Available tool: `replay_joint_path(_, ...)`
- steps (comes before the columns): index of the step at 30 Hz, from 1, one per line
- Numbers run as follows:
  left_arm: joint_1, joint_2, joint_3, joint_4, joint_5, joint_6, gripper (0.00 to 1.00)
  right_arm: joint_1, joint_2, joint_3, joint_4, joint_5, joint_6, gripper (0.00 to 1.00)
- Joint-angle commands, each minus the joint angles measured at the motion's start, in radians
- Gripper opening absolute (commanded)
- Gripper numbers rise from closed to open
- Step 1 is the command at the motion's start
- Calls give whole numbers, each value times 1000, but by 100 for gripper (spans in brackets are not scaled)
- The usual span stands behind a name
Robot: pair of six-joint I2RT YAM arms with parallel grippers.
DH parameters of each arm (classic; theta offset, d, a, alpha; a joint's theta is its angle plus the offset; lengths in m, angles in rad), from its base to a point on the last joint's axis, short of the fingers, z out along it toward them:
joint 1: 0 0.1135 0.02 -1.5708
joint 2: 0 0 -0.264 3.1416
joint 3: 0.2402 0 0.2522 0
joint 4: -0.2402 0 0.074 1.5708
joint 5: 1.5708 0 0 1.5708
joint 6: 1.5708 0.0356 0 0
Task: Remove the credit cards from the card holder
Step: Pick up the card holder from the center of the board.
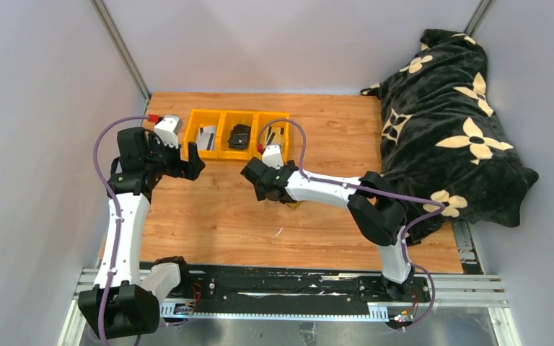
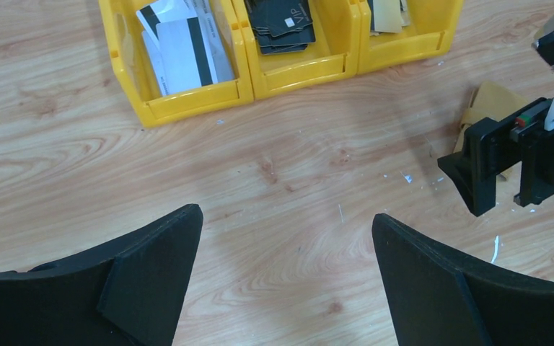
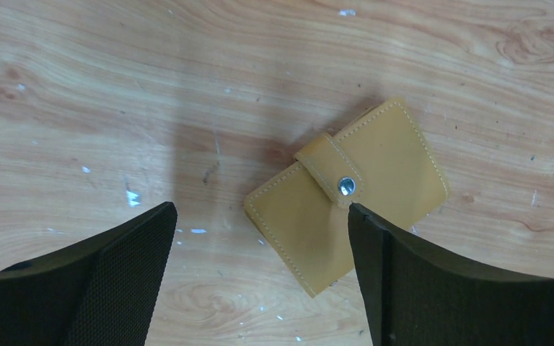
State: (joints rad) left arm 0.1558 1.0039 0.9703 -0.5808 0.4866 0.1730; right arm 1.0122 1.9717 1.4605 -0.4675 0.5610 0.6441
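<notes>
Hovering right gripper, jaws wide and empty, over snapped-shut card holder; left gripper idling open, empty. Needing unsnapping next.

Pale grey walls enclose a wooden table. A black flower-patterned blanket is heaped at its right.

Three yellow plastic bins stand in a row on the wood-grain tabletop (flecked with white); a black flower-patterned blanket lies bunched at right.
</notes>
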Motion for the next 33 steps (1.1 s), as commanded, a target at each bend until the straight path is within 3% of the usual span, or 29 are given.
replay_joint_path(1,7,-19,20,-4,6,3,100,-2,5,-63,-17,-3,-1,91)
replay_joint_path(10,7,-15,14,12,18,-35,100,-3,-150,-335,69,-63,-60,79)
replay_joint_path(17,7,-37,5,12,33,-46,100,-18,-321,-499,81,-69,-69,81)
replay_joint_path(21,7,-49,-5,18,31,-43,100,-37,-390,-496,84,-129,25,93)
replay_joint_path(29,7,-55,8,6,31,-43,100,-81,-303,-363,140,-224,317,94)
replay_joint_path(33,7,-67,6,3,36,-43,100,-90,-238,-297,109,-152,437,93)
